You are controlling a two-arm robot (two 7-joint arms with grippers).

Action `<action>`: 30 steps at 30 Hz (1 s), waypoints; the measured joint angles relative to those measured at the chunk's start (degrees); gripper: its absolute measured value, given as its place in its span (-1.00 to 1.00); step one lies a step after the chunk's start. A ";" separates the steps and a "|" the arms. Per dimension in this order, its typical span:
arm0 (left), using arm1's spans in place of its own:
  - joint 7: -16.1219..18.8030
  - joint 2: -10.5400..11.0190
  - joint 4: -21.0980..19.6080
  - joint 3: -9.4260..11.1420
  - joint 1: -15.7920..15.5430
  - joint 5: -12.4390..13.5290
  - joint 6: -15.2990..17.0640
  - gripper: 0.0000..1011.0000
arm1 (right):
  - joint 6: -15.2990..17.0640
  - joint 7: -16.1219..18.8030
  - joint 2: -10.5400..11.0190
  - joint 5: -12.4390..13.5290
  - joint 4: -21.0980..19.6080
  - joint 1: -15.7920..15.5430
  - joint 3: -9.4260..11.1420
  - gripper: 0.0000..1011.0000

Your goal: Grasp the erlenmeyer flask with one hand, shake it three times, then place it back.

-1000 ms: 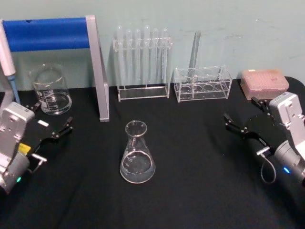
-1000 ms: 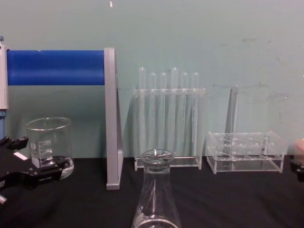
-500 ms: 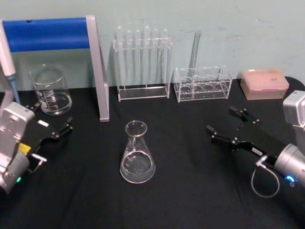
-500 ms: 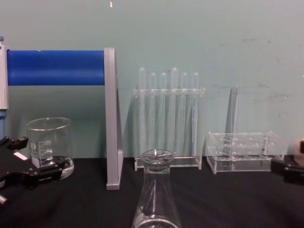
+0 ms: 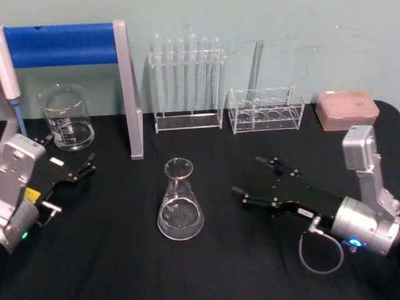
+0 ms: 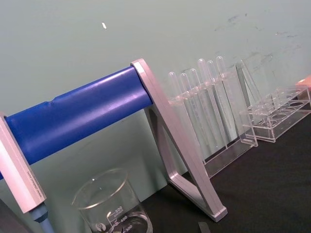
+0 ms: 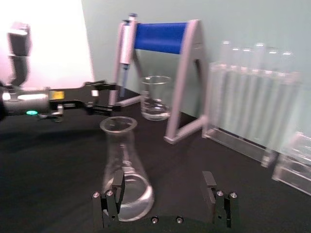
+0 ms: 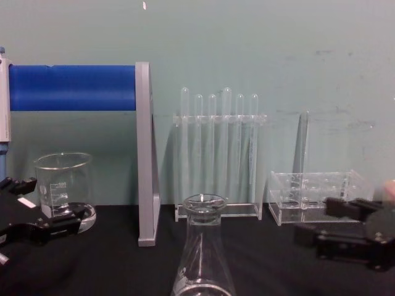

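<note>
Erlenmeyer flask (image 5: 180,200), upright at frame centre on the black table (image 5: 250,262), untouched; right gripper (image 5: 248,175) near its right, jaws wide and empty; left gripper (image 5: 67,153) parked lower left, jaws likewise apart; hazard: an off-centre closure on slick glass could topple it.
</note>
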 joint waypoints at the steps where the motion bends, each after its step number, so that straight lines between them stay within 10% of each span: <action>1: 0.00 0.00 0.00 0.00 0.00 0.00 0.00 0.98 | 0.03 1.11 -0.48 -0.26 0.43 0.56 -0.55 0.98; 30: 0.00 0.00 0.00 0.00 0.00 0.00 0.00 0.98 | -1.69 8.07 -7.53 -4.61 9.83 9.95 -7.98 0.98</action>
